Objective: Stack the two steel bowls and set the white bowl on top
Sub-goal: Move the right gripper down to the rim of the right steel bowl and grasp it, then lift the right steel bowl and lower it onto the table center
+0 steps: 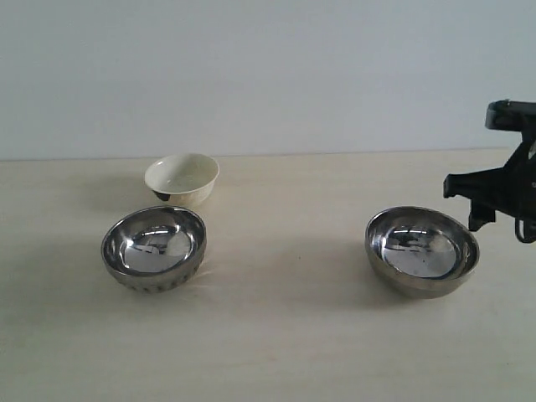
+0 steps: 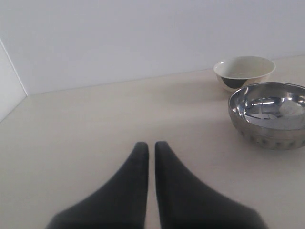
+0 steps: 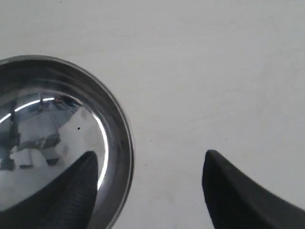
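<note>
Pale tabletop (image 1: 285,343) under us, and our right claw (image 3: 150,153) hangs wide open and empty over the rim of the smooth bowl (image 1: 421,251), ribbed bowl (image 1: 154,248) and white bowl (image 1: 182,178) far off left, so we fear a shallow pinch lets slick steel slip.

The black right arm (image 1: 501,182) comes in at the right edge of the scene, held above the surface. Its black two-fingered right gripper (image 3: 150,153) points downward with jaws spread wide, gripping nothing. The black left gripper (image 2: 151,145) is held high on the left, its fingers (image 2: 133,181) almost touching, empty.
</note>
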Available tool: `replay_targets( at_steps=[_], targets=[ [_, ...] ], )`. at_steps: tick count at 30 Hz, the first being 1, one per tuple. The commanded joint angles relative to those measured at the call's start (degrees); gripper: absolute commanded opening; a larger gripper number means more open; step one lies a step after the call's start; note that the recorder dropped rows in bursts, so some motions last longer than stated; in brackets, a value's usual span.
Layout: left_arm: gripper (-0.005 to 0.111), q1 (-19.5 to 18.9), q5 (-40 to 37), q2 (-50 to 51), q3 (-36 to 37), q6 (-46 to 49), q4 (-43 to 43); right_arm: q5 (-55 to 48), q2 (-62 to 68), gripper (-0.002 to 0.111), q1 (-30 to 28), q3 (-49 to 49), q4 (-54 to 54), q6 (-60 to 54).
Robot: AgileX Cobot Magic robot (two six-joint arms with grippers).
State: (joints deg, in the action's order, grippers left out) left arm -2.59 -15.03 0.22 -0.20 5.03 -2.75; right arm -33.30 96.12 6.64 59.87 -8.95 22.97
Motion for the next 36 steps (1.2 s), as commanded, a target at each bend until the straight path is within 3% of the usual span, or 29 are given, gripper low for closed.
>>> replay_targets(
  at_steps=[1,4,14,20,36],
  targets=[
    [0.004,-0.14,0.48,-0.22,0.2,-0.56,0.39,3.92,5.0,0.056,-0.37,0.34,1.15,-1.7],
    [0.004,-0.14,0.48,-0.22,0.2,-0.56,0.39,6.2,8.69,0.056,-0.37,0.34,1.57,-2.18],
    [0.004,-0.14,0.48,-0.22,0.2,-0.56,0.39,8.64,10.9,0.0,-0.17,0.34,2.48,-2.18],
    [0.004,-0.14,0.48,-0.22,0.2,-0.56,0.39,7.86,10.65,0.0,0.78,0.34,2.8,-3.91],
    [0.004,-0.14,0.48,-0.22,0.2,-0.56,0.39,-1.67,0.29,0.0,12.6,6.85,9.36,-6.84]
  ],
)
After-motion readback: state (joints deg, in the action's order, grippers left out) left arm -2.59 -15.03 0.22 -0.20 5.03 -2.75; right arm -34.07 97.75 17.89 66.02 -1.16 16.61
